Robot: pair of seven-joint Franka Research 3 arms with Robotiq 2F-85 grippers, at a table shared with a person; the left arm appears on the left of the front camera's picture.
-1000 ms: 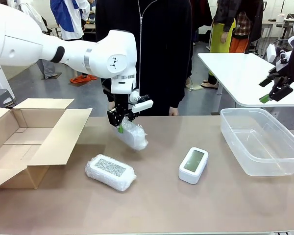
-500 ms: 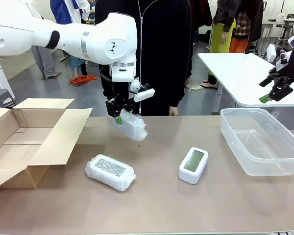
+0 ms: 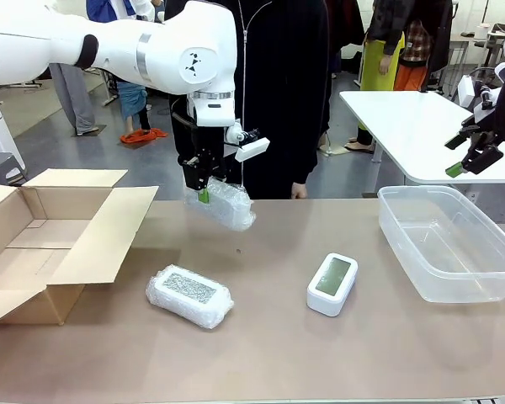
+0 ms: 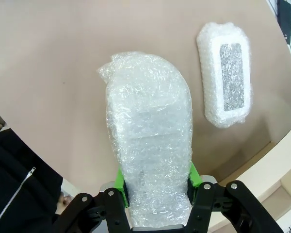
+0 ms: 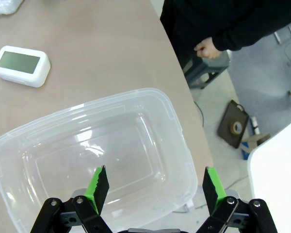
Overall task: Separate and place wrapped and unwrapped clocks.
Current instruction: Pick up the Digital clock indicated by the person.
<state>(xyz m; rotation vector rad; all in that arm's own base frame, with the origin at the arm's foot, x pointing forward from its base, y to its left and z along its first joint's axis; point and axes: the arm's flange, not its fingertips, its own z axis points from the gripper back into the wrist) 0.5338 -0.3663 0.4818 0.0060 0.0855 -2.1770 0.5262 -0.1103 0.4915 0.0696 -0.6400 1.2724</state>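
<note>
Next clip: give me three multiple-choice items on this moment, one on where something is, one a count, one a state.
1. Where is the bare white clock?
A) on the table, between the lying bundle and the clear bin
B) inside the clear bin
C) held in the air

2. How many bubble-wrapped bundles show?
A) one
B) three
C) two

3. The left claw is:
A) open and empty
B) shut on the held bundle, clear of the table
C) resting on the table

Answers:
1 A, it lies flat on the table, left of the bin.
2 C, one is held and one is lying.
3 B, the claw grips the bundle's sides with the tabletop beneath.
</note>
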